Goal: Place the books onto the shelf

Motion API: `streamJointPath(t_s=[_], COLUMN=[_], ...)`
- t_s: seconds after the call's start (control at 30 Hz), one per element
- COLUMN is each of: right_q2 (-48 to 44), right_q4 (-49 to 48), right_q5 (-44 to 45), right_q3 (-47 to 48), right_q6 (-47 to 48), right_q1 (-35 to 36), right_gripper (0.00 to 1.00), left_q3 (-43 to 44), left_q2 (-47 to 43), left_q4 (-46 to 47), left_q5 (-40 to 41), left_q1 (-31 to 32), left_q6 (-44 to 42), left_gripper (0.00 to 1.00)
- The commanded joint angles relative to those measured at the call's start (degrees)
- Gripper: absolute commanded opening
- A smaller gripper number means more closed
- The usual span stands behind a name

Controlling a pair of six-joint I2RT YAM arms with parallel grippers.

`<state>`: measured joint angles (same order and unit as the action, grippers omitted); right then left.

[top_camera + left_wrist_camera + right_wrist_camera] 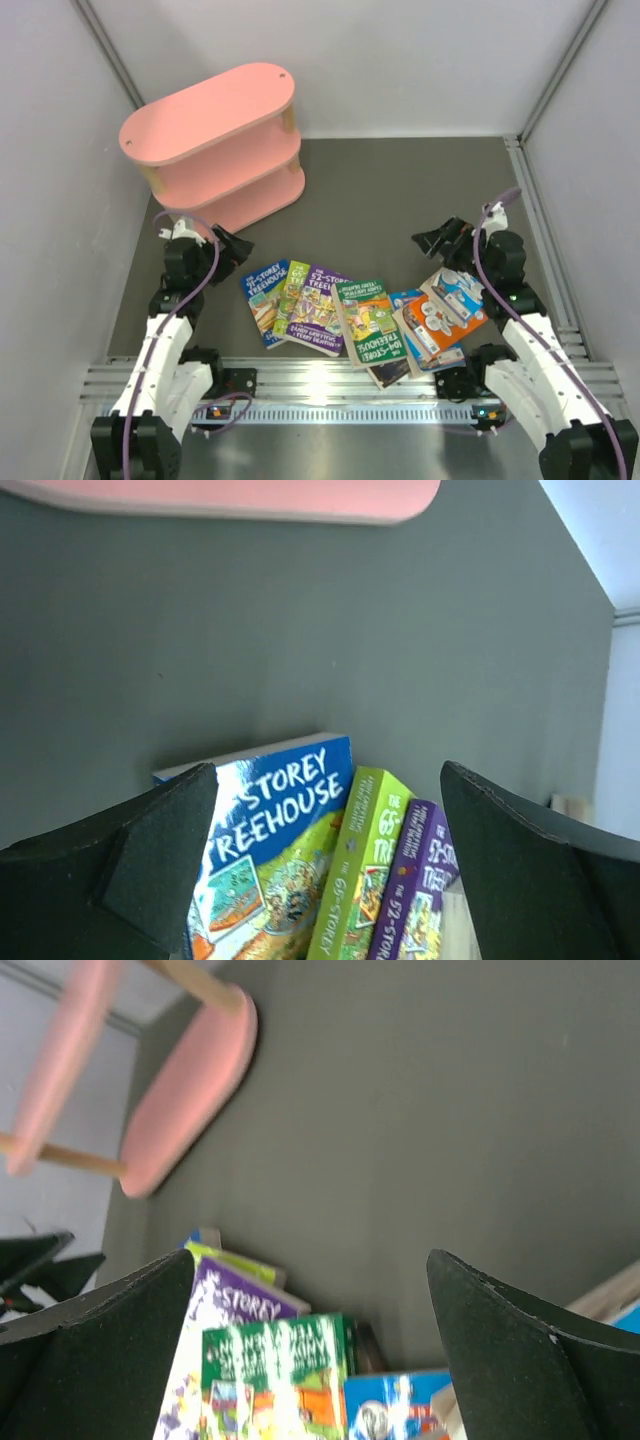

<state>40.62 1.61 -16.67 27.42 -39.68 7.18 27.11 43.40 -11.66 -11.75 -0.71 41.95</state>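
Several books lie fanned out on the dark mat between the arms: a blue one, a lime one, a purple one, a green one, a dark one and orange, blue and white ones. The pink shelf stands at the back left with bare boards. My left gripper hangs open above the blue book, holding nothing. My right gripper is also open and holds nothing, behind the right end of the fan; it looks over the green book toward the shelf.
White walls close in the mat on the left, back and right. An aluminium rail runs along the near edge by the arm bases. The shelf's bottom board shows at the top of the left wrist view.
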Motion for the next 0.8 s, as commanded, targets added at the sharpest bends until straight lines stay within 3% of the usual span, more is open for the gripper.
streamJointPath(t_s=[0.0, 0.03, 0.1, 0.13, 0.2, 0.37, 0.53, 0.77], right_q2=[-1.5, -2.9, -5.45, -6.25, -8.26, -8.37, -5.38, -5.64], right_q4=[6.73, 8.57, 9.73, 10.34, 10.35, 8.77, 8.33, 9.38], right_q5=[-1.18, -0.65, 1.1, 1.72, 2.86, 2.17, 0.76, 2.07], right_q3=[5.27, 5.88, 5.89, 5.46, 4.49, 1.32, 0.88, 1.32], right_q6=[-0.14, 0.56, 1.8, 2.06, 1.89, 0.13, -0.22, 1.09], right_q1=[2.66, 2.66, 2.66, 2.58, 2.66, 2.66, 2.75, 2.84], right_gripper=[1.0, 1.0, 1.0, 1.0, 1.0, 0.99, 1.0, 1.0], left_q3=[0.75, 0.75, -0.74, -1.79, -5.75, -4.52, -3.83, -5.66], left_q2=[0.9, 0.73, -0.93, -1.9, -3.49, 1.94, 6.6, 12.59], left_q4=[3.02, 5.22, 11.2, 18.7, 23.42, 10.1, 0.77, 3.04], left_q5=[-8.25, -15.43, -20.83, -26.34, -28.06, -32.01, -23.16, -15.86], left_q1=[-0.17, -0.17, -0.08, 0.01, -0.08, 0.36, 5.45, 13.09], left_q6=[4.81, 3.85, 4.27, 5.32, 8.13, 2.35, -2.31, 0.58], left_gripper=[0.98, 0.98, 0.98, 0.98, 0.98, 0.98, 0.98, 0.99])
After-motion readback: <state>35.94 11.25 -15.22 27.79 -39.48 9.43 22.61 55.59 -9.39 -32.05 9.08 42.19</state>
